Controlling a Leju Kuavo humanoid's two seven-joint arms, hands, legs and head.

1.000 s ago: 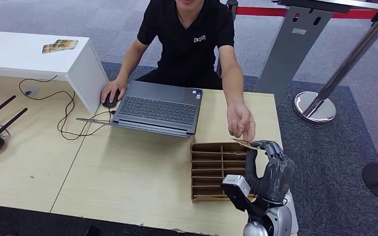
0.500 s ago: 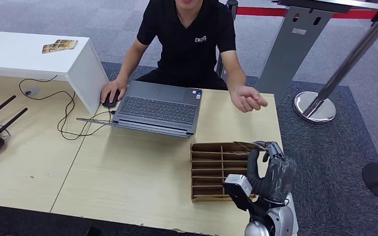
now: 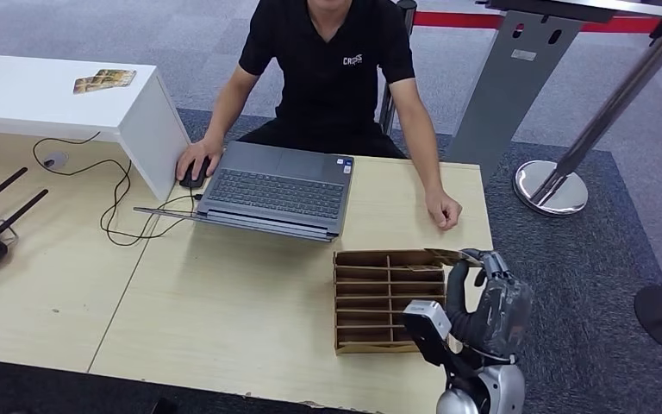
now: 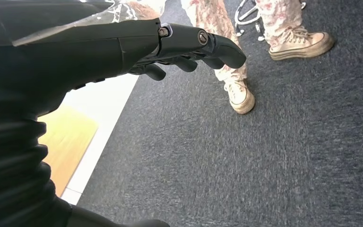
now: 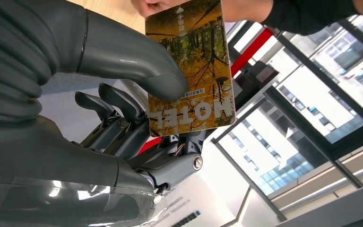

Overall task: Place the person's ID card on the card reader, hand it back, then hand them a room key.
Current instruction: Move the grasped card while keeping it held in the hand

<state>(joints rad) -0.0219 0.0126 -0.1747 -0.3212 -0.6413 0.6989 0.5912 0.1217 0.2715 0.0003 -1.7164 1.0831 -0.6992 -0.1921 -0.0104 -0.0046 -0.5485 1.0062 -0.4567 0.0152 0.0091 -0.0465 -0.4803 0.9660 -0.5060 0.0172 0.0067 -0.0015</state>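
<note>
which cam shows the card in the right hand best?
Right wrist view: the card is seen face-on, close, its HOTEL print readable, pinched by the right hand. The head view shows it small and nearly edge-on, above the cardboard organizer. The left wrist view looks at carpet and shoes.

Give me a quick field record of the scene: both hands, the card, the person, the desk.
right robot hand: raised beside the cardboard organizer, pinching a card
card: hotel room key, autumn-tree print, "HOTEL" legible
left robot hand: hanging over grey carpet, holding nothing
person's hand: resting on the desk edge, apart from the card
desk: open laptop, mouse
</note>
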